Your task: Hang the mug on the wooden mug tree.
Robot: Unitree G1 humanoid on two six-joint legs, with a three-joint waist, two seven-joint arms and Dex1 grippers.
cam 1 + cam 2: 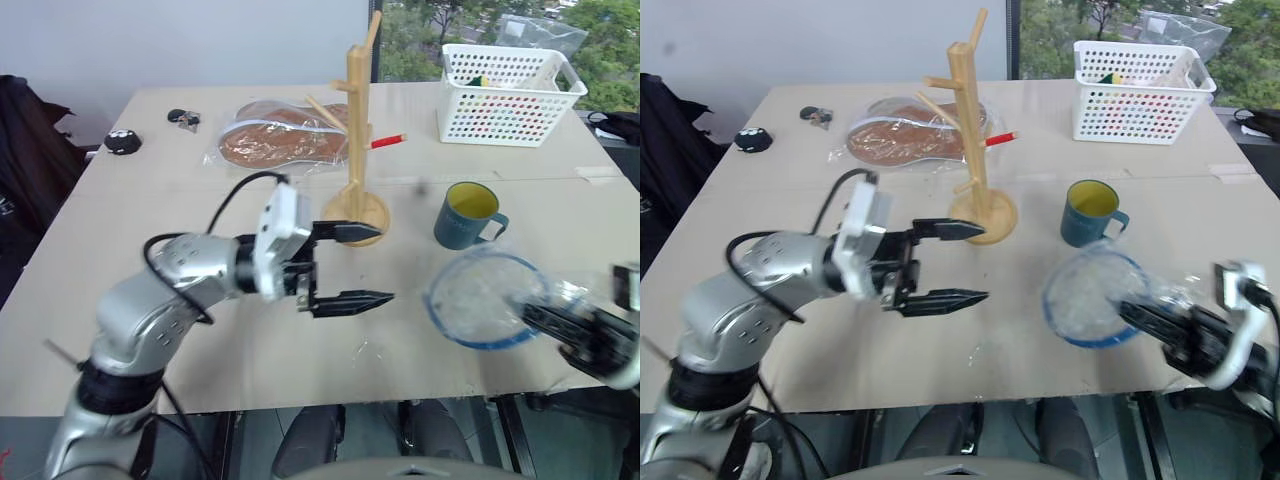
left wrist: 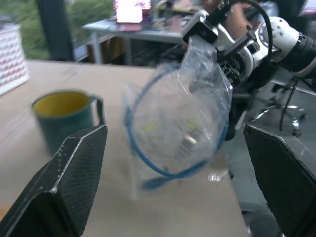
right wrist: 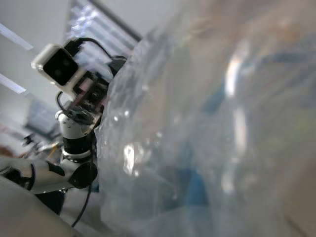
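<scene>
The teal-blue mug (image 1: 467, 215) with a yellow inside stands upright on the table, just right of the wooden mug tree (image 1: 356, 130), whose pegs are bare. My left gripper (image 1: 386, 265) is open and points right, hovering in front of the tree's base, with nothing between its fingers (image 2: 74, 182). The mug (image 2: 64, 118) sits beyond them. At the table's front right, my right gripper (image 1: 528, 312) is shut on a clear plastic bag with a coiled blue cable inside, held up just in front of the mug.
A white perforated basket (image 1: 510, 95) stands at the back right. A brown item in clear wrap (image 1: 285, 135) lies behind the tree, one of whose pegs is red. Keys (image 1: 184, 120) and a small black object (image 1: 122, 142) sit at the back left.
</scene>
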